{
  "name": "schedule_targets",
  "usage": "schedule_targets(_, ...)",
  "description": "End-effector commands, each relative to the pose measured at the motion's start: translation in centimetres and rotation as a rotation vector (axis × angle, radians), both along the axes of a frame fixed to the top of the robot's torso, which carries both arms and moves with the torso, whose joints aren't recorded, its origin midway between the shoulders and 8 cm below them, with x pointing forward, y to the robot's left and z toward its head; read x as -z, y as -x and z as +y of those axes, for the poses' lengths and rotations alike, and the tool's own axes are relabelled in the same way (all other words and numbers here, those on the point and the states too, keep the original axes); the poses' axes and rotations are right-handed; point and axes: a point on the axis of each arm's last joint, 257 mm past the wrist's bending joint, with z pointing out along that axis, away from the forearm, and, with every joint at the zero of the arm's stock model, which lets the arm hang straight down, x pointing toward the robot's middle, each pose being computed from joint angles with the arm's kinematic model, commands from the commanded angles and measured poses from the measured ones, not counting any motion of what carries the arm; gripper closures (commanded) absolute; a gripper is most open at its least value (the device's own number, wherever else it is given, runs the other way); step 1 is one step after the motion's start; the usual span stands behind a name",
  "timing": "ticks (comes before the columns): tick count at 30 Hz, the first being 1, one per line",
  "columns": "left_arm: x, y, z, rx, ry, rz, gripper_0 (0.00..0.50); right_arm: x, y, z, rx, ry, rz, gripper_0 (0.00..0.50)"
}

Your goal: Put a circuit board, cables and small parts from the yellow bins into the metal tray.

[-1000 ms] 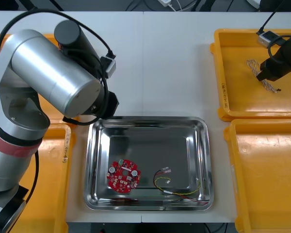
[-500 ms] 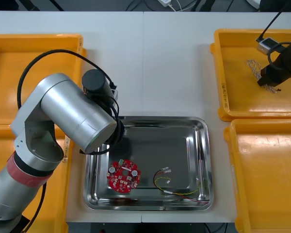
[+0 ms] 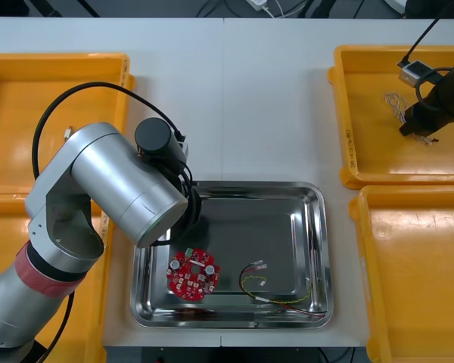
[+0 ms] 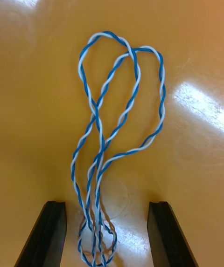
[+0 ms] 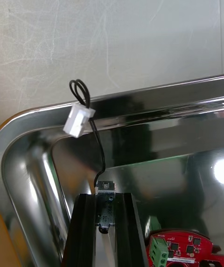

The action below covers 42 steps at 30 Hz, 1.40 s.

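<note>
Left gripper (image 5: 103, 220), over the far-left corner of the metal tray (image 5: 154, 99), is starting to open on a small dark part with a black cable (image 5: 95, 141) whose white plug looks to cross the rim; released here, it may drape outside. Right gripper (image 4: 106, 234) stands spread astride the twisted blue and white cable (image 4: 116, 122) in a yellow bin (image 3: 378, 151); closing could miss some flat loops

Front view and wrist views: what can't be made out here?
- Front view: the left arm covers the small dark part that the left gripper still holds.
- Right wrist view: the lower ends of the blue and white cable run off the edge between the fingers of the open right gripper.
- Left wrist view: the edge and the fingers cut off most of the circuit board.
</note>
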Motion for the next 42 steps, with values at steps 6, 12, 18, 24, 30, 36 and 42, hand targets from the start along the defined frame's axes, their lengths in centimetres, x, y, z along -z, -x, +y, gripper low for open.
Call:
schedule_targets(6,0.2,1.2,-1.7,-0.015,0.059,-0.002,0.0,-2.7,-2.2,2.7,-0.05,-0.021,-0.076,0.0)
schedule_targets(12,0.3,1.2,-1.5,-0.014,0.053,-0.001,0.0,-2.5,-2.1,2.5,-0.05,-0.016,-0.073,0.002)
schedule_targets(18,0.4,1.2,-1.4,-0.01,0.05,0.002,0.0,-2.3,-2.1,2.4,-0.052,-0.012,-0.075,0.135)
schedule_targets(24,-0.2,0.7,-0.6,-0.006,0.028,-0.013,0.0,-2.2,-2.1,2.4,-0.054,-0.01,-0.075,0.5)
schedule_targets(30,-2.3,0.5,0.1,0.008,0.025,0.011,0.0,-2.2,-2.1,2.4,-0.054,-0.01,-0.075,0.5)
schedule_targets(36,-5.4,-0.4,0.4,0.048,0.05,0.001,0.0,-3.2,-2.4,2.4,-0.06,-0.005,-0.093,0.5)
schedule_targets(42,-7.7,-1.4,1.6,0.065,0.059,-0.017,0.0,-5.3,-2.0,2.4,-0.075,0.024,-0.09,0.5)
